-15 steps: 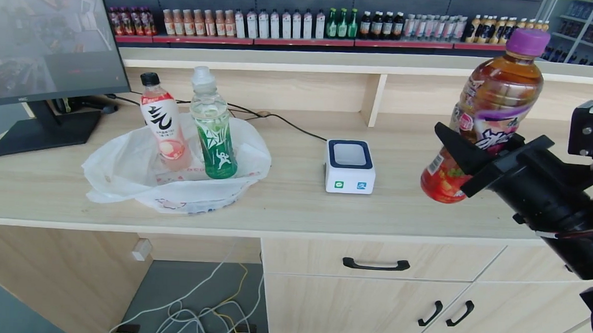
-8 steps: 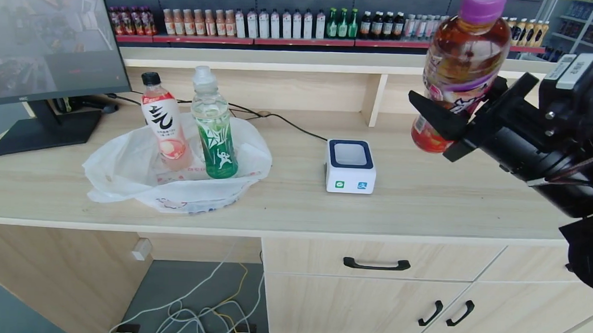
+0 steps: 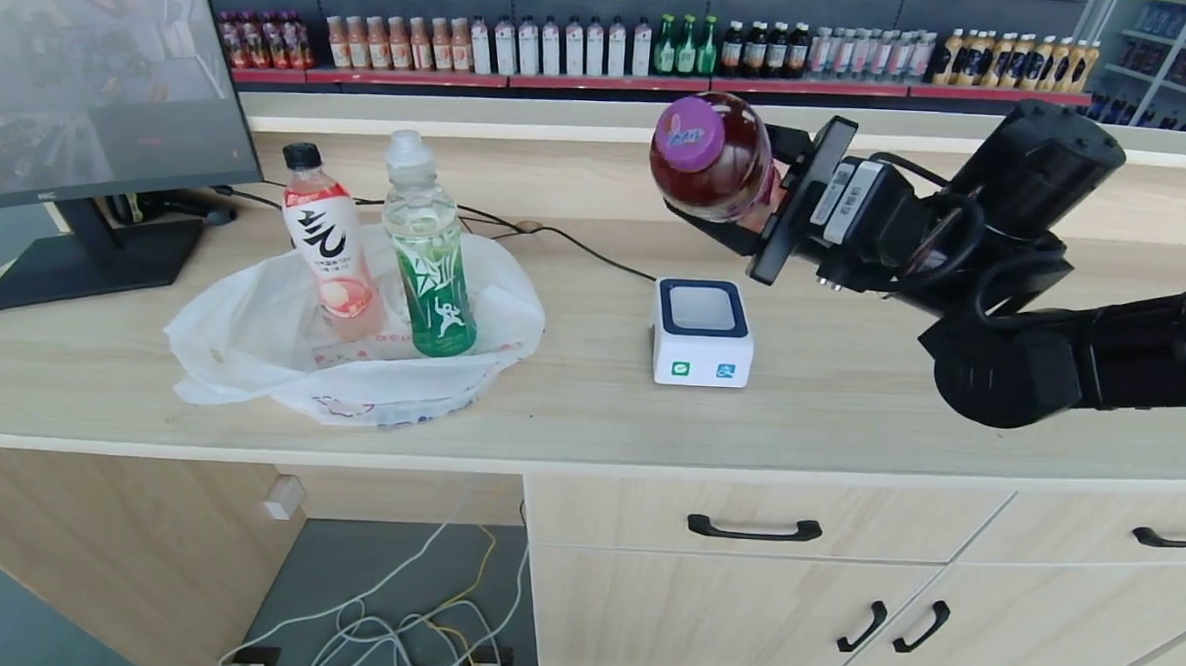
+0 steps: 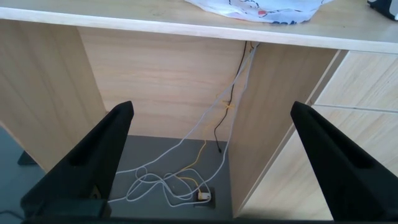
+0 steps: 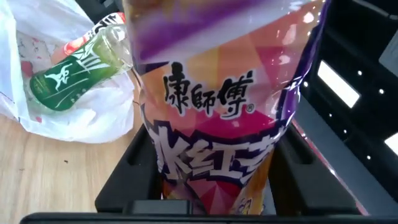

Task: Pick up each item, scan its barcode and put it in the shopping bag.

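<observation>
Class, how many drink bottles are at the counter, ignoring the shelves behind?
3: pink-label bottle and green-label bottle upright in the shopping bag; purple-capped bottle in the right pincer near the scanner.

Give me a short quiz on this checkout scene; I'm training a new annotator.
1. Fill in: the left end effector is ____ (open or shut).
2. What grips the purple-capped bottle? A) left end effector B) right end effector C) a person's hand
3. True or false: the shopping bag lies empty.

Key: 1 open; 2 B; 3 false.
</observation>
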Robot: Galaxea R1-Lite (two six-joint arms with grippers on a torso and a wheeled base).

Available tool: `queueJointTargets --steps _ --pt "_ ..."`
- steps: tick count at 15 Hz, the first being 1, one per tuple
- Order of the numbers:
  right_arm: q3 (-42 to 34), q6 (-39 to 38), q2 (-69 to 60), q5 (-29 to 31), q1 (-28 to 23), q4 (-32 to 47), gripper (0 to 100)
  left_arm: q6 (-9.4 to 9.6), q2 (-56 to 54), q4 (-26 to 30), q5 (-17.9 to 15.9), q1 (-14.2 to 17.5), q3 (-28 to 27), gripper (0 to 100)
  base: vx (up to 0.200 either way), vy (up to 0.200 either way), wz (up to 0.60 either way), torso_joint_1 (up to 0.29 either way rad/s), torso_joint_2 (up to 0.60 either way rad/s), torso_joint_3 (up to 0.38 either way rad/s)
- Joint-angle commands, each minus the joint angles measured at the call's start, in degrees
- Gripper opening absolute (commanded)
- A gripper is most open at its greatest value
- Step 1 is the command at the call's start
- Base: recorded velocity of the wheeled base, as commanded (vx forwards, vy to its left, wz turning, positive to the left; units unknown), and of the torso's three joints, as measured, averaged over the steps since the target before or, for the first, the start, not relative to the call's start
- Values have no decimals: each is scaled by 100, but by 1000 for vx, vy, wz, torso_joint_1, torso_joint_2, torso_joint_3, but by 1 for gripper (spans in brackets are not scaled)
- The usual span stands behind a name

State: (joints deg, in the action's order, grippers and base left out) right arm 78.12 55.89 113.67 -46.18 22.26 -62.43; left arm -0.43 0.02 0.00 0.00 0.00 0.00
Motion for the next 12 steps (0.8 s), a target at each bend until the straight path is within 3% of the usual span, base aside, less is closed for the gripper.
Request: queueJointTargets --steps 1,5,12 --pt "63 422 393 -199 -2 64 0 -1 -2 0 0 0 0 100 0 0 0 0 0 0" --pt "-42 1038 666 -612 -29 214 0 -1 -2 0 0 0 0 100 0 0 0 0 0 0" --pt "-482 1996 762 -779 -275 214 0 -1 -2 0 0 0 0 100 0 0 0 0 0 0"
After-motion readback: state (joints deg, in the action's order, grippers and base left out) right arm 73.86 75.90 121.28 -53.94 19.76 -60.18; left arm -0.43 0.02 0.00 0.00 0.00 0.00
